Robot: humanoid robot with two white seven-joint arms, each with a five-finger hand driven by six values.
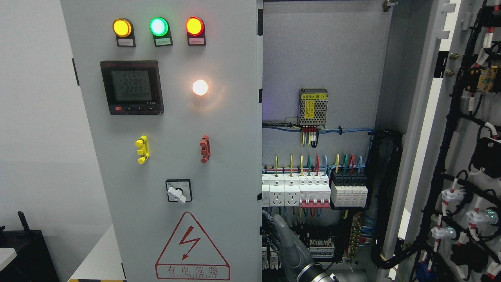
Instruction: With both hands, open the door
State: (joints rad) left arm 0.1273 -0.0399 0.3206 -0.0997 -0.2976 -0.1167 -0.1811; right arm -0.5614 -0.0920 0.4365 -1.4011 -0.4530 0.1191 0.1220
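The grey cabinet's left door (176, 117) is closed and carries three indicator lamps, a digital meter (131, 87) and a rotary switch (179, 191). The right door (462, 156) is swung wide open at the right, its inner face covered in black cable looms. My right hand (274, 227) rises from the bottom edge just right of the middle. It sits low in the open compartment, with its fingers (280, 224) stretched up-left to the left door's free edge (260, 219). They hold nothing. The left arm does not show.
Inside the open compartment are a power supply (313, 107), rows of breakers and sockets (313, 191), and coloured wires close behind my hand. A hazard triangle (191, 246) marks the left door's bottom. A dark object (23, 250) stands at the lower left by the wall.
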